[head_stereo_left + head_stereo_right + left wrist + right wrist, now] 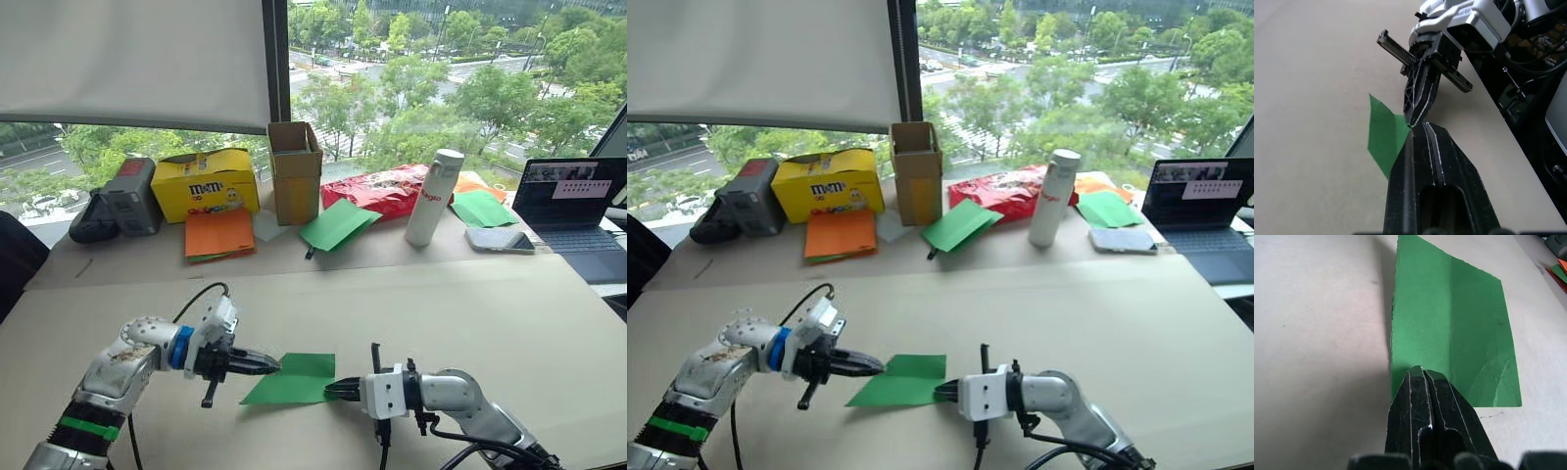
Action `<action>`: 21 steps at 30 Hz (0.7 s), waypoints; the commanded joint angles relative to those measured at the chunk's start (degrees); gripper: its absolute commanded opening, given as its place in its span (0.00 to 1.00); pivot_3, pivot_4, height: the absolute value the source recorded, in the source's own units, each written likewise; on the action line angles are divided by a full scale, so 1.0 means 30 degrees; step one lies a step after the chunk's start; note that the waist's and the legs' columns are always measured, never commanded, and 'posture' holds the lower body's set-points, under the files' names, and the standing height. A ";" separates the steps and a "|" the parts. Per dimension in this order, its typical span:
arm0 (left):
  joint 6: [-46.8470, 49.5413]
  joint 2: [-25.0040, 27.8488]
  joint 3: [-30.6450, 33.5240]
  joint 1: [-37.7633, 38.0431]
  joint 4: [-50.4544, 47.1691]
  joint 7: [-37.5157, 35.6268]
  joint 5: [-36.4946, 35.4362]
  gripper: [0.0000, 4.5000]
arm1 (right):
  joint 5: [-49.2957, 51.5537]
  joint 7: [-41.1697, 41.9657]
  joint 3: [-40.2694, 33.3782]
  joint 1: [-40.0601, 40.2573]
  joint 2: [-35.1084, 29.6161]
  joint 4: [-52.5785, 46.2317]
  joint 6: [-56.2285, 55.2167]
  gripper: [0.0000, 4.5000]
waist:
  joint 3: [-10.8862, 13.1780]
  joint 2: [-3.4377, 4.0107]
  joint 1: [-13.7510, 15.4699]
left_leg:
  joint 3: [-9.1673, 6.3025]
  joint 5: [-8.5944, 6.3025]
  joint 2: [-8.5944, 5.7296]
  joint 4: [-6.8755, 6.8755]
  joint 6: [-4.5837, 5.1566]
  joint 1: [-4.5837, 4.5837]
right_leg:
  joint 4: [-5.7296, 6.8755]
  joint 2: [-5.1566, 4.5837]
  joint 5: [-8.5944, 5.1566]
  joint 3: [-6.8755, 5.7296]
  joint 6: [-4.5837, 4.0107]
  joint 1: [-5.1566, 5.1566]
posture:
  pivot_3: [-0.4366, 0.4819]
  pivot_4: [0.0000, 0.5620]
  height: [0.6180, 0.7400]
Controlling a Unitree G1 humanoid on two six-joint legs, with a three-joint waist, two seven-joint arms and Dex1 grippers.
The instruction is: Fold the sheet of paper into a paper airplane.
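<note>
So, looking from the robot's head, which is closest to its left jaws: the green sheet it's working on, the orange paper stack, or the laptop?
1. The thin bright green sheet of paper, right at the left gripper.
2. The stack of orange paper sheets, straight back toward the window.
3. The dark open laptop, farthest, at the far right edge of the table.

Both arms low over the table and reaching inward toward each other, left gripper [272,366] with fingers pressed together at the left edge of the sheet of paper [294,380], right gripper [333,390] likewise closed, pinching the sheet's right edge, fingertips pointing at each other.
</note>
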 commanded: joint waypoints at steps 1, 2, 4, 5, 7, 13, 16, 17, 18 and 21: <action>-0.1409 -0.0226 -0.0399 0.0659 -0.1182 0.1288 0.1322 0.00 | -0.0484 0.0914 0.0888 0.0408 -0.0274 0.0960 0.1047 0.02 | -0.0003 -0.0014 0.0069 | -0.0002 0.0002 0.0003 0.0000 -0.0002 0.0000 | -0.0001 0.0004 0.0001 -0.0008 -0.0003 0.0005 | 0.48 0.27 1.00; -0.1805 -0.0377 -0.0511 0.0933 -0.1176 0.1806 0.1770 0.00 | -0.0439 0.0933 0.0826 0.0417 -0.0312 0.0877 0.1135 0.02 | -0.0003 -0.0014 0.0089 | -0.0003 0.0002 0.0006 0.0000 -0.0003 0.0000 | -0.0005 0.0004 0.0003 -0.0012 -0.0007 0.0011 | 0.48 0.27 1.00; -0.2379 -0.0692 -0.0606 0.1370 -0.0983 0.2665 0.2359 0.00 | -0.0301 0.0902 0.0647 0.0500 -0.0379 0.0669 0.1403 0.02 | -0.0003 -0.0009 0.0087 | -0.0003 0.0002 0.0005 0.0000 -0.0005 0.0001 | -0.0004 0.0000 0.0006 -0.0010 -0.0014 0.0011 | 0.48 0.27 1.00; -0.2756 -0.0760 -0.0748 0.1645 -0.0866 0.2987 0.2760 0.00 | -0.0252 0.0886 0.0591 0.0538 -0.0419 0.0581 0.1479 0.02 | -0.0005 -0.0004 0.0080 | -0.0002 0.0001 0.0005 0.0000 -0.0005 0.0004 | -0.0001 0.0000 0.0006 -0.0010 -0.0015 0.0010 | 0.48 0.27 1.00; -0.4413 -0.0704 -0.1312 0.2463 -0.0408 0.3429 0.4119 0.00 | -0.0210 0.0845 0.0518 0.0615 -0.0504 0.0387 0.1625 0.02 | -0.0006 -0.0001 0.0074 | -0.0002 0.0001 0.0004 -0.0001 -0.0006 0.0004 | -0.0003 -0.0001 0.0006 -0.0008 -0.0014 0.0005 | 0.48 0.27 1.00; -0.5402 -0.1029 -0.0934 0.3791 0.0855 0.4595 0.4276 0.00 | -0.0531 0.0806 0.0449 0.0837 -0.0917 0.0075 0.1827 0.02 | -0.0043 0.0041 0.0182 | -0.0001 -0.0010 -0.0011 -0.0022 0.0001 0.0020 | -0.0049 -0.0030 0.0006 -0.0009 -0.0012 0.0028 | 0.48 0.27 1.00; -0.5618 -0.0994 -0.0779 0.4167 0.1210 0.4725 0.4116 0.00 | -0.0403 0.0360 0.0053 0.0976 -0.0950 -0.0079 0.1977 0.02 | -0.0105 0.0125 0.0225 | -0.0001 -0.0013 -0.0008 -0.0028 0.0005 0.0067 | -0.0049 -0.0027 0.0005 -0.0012 -0.0012 0.0060 | 0.48 0.27 1.00; -0.5646 -0.0984 -0.0722 0.4372 0.1243 0.4760 0.4037 0.00 | -0.0179 0.0449 -0.0145 0.1049 -0.1068 -0.0197 0.2417 0.02 | -0.0123 0.0155 0.0233 | 0.0001 -0.0014 -0.0009 -0.0034 0.0006 0.0079 | -0.0051 -0.0027 0.0004 -0.0012 -0.0011 0.0070 | 0.48 0.27 1.00; -0.5680 -0.1019 -0.0632 0.4593 0.1192 0.4862 0.3944 0.00 | 0.0511 0.0717 -0.0427 0.1327 -0.1188 -0.0501 0.3143 0.02 | -0.0139 0.0182 0.0237 | 0.0003 -0.0014 -0.0009 -0.0037 0.0008 0.0092 | -0.0052 -0.0028 0.0004 -0.0011 -0.0010 0.0084 | 0.48 0.27 1.00; -0.5559 -0.1064 -0.0411 0.5175 0.0799 0.5085 0.3561 0.00 | 0.2119 0.0448 -0.1573 0.2058 -0.1194 -0.1394 0.4025 0.02 | -0.0166 0.0226 0.0294 | 0.0008 -0.0020 -0.0007 -0.0052 0.0018 0.0099 | -0.0061 -0.0029 0.0003 -0.0008 -0.0010 0.0092 | 0.48 0.27 1.00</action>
